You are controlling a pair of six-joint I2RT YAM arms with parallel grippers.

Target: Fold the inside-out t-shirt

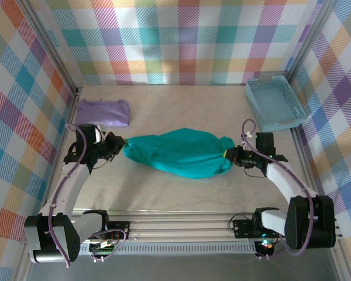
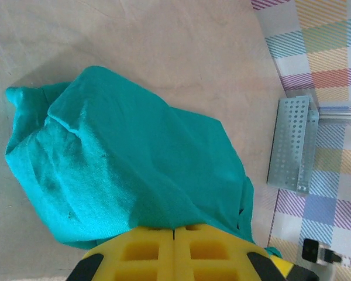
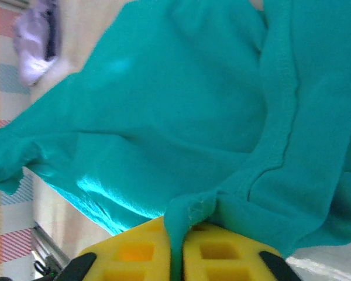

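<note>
Plaid walls [image 1: 181, 41] ring the pale worktop [image 1: 181, 193], and at its middle the teal inside-out t-shirt [image 1: 178, 153] stretches bunched between both arms, left gripper [image 1: 118, 144] pinched tight on its left end, right gripper [image 1: 228, 154] clamping a fold at its right end.

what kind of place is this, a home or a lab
Probably a robot test cell for laundry folding: a table boxed in by checked walls, robot arms bolted at its near edge, and a teal t-shirt lying between them.
</note>
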